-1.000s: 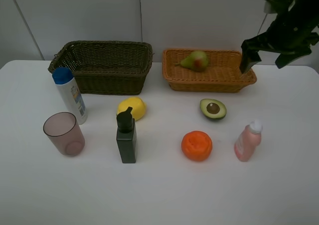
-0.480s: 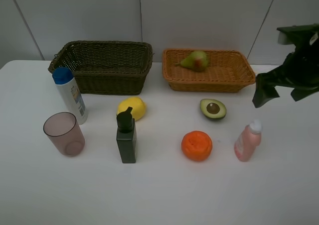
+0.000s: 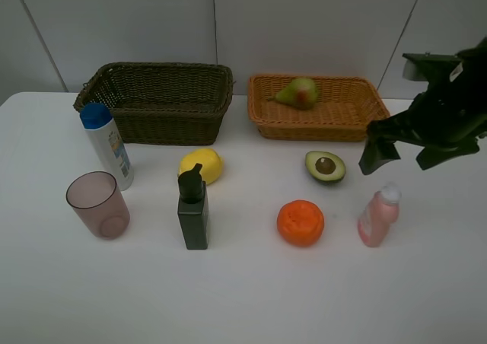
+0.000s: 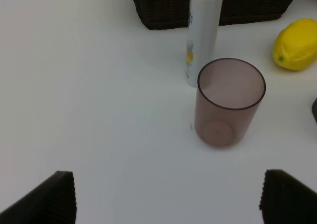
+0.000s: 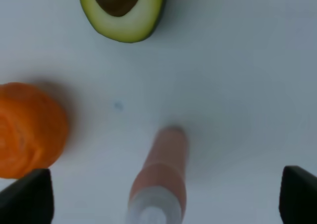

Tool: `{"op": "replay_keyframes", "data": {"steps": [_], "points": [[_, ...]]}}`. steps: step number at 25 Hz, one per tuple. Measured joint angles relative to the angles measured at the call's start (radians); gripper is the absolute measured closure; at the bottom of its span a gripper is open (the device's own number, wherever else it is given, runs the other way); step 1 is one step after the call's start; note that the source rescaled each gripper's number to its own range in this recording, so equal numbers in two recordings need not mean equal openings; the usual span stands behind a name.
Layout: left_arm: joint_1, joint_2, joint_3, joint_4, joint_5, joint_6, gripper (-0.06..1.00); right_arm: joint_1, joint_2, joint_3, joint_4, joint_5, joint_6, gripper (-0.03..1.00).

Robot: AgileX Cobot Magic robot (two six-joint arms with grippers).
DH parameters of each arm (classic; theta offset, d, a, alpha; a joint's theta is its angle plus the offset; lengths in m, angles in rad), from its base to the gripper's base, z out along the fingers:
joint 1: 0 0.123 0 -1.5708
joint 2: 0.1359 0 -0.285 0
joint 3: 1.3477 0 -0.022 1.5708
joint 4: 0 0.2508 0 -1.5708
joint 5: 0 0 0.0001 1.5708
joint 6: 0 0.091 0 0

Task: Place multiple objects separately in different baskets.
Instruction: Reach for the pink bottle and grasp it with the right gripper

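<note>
The green-red pear [image 3: 298,93] lies in the light orange-tan basket [image 3: 358,122]; the dark basket [image 3: 156,123] beside it holds nothing I can see. On the table stand the lemon [image 3: 201,165], avocado half [image 3: 326,167], orange [image 3: 300,222], pump bottle [image 3: 192,211], white bottle [image 3: 108,146] and cup [image 3: 97,205]. My right gripper [image 3: 403,157] hangs open above the upright pink bottle [image 3: 378,217], whose cap sits between the jaws in the right wrist view [image 5: 161,182]. My left gripper [image 4: 168,204] is open and holds nothing, a short way from the cup [image 4: 229,102].
The table's white surface [image 3: 251,298] runs to a grey wall behind the baskets. In the left wrist view the white bottle [image 4: 203,35] stands just behind the cup, with the lemon [image 4: 296,44] off to one side.
My right gripper came away from the light basket's right end, dropped toward the table's front and shifted slightly left over the pink bottle. No object moved.
</note>
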Motion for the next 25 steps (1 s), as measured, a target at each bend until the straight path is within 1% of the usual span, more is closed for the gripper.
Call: {"op": "replay_keyframes", "data": {"steps": [4,7,17,25], "points": [[0.000,0.000,0.000,0.000,0.000,0.000,-0.06,0.005,0.000,0.056,0.002,-0.085,0.040,0.04],[0.000,0.000,0.000,0.000,0.000,0.000,-0.06,0.007,0.000,0.107,0.013,-0.129,0.047,0.04],[0.000,0.000,0.000,0.000,0.000,0.000,-0.06,0.008,0.000,0.195,0.037,-0.215,0.051,0.04],[0.000,0.000,0.000,0.000,0.000,0.000,-0.06,0.008,0.068,0.216,0.047,-0.231,0.051,0.04]]}}
